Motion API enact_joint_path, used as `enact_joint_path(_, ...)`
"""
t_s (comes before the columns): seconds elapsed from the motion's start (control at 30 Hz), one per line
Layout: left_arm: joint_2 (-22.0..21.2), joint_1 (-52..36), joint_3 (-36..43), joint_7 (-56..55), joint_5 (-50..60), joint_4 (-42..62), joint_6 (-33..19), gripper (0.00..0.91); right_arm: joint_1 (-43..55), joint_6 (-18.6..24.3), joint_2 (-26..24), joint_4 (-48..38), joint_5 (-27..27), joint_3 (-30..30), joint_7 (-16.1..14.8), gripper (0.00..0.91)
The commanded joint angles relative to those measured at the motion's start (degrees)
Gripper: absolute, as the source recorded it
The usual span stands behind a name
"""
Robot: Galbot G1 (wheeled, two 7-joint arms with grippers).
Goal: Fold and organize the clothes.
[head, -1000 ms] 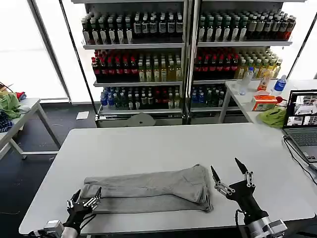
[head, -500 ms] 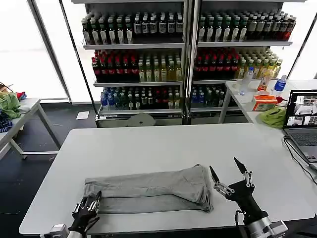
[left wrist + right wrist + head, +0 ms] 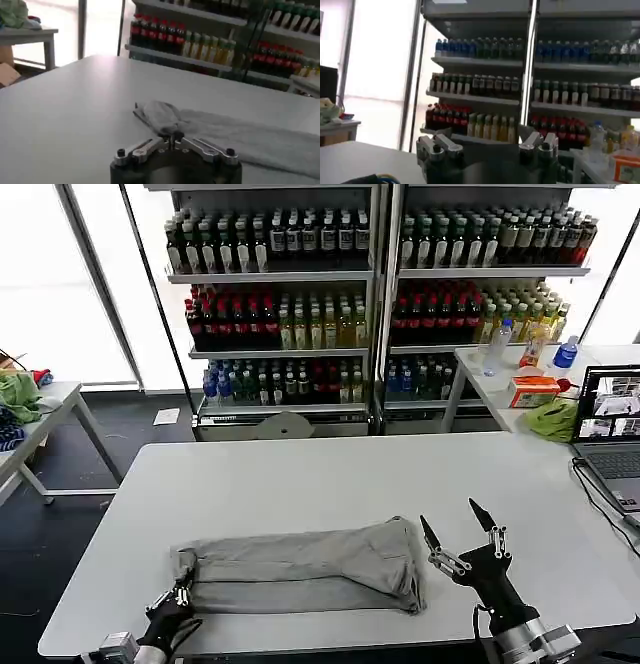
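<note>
Bright window backlight, soft wrist-view blur

We see plain light grey trousers (image 3: 305, 569) lying on a white table (image 3: 330, 474). At two o'clock sit a lime-green cloth (image 3: 552, 420) and an orange box (image 3: 533, 391). At twelve o'clock, shelves (image 3: 375, 274) carry red, blue, yellow and dark bottles.

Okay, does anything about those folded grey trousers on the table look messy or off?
Yes. The pair of grey trousers is folded into a long band, but its end by the left gripper is bunched and lifted, pinched there, and its layers don't line up. The right gripper hovers open beside the other end.
</note>
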Motion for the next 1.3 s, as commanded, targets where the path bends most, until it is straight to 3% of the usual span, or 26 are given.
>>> enact_joint_path(0.03, 4.69, -1.08, -11.13, 2.62, -2.18, 0.62, 4.18, 0.010, 0.45, -0.44, -0.15, 0.09, 0.68, -0.30, 0.23, 0.907)
enact_joint_path(0.33, 11.31, -2.30, -28.64, 6.39, -4.89, 3.39, 9.29, 0.020, 0.92, -0.66, -0.42, -0.37, 1.12, -0.79, 0.53, 0.907)
enact_joint_path(0.57, 12.52, -1.20, -30.18, 5.60, -8.47, -2.22, 10.72, 0.010, 0.49, -0.31, -0.31, -0.39, 1.33, -0.57, 0.54, 0.907)
enact_joint_path(0.77, 11.02, -0.06, -22.05, 3.63, -8.71, -15.47, 10.71, 0.010, -0.31, 0.01, -0.19, -0.38, 1.31, -0.14, 0.44, 0.907)
enact_joint_path(0.9, 12.34, -2.03, -10.23, 1.72, -9.11, -19.81, 11.39, 0.020, -1.08, 0.30, 0.23, -0.40, 1.17, 0.24, 0.44, 0.907)
enact_joint_path(1.03, 13.58, -5.70, 0.41, -0.43, -10.91, -19.56, 11.63, 0.020, -2.11, 0.29, 0.65, 0.14, 0.74, 1.02, 0.41, 0.907)
enact_joint_path(1.3, 11.68, -11.84, 17.77, -1.38, -9.97, -14.10, 11.65, 0.020, -3.92, -0.11, 1.49, 0.58, 0.44, 2.73, 0.47, 0.907)
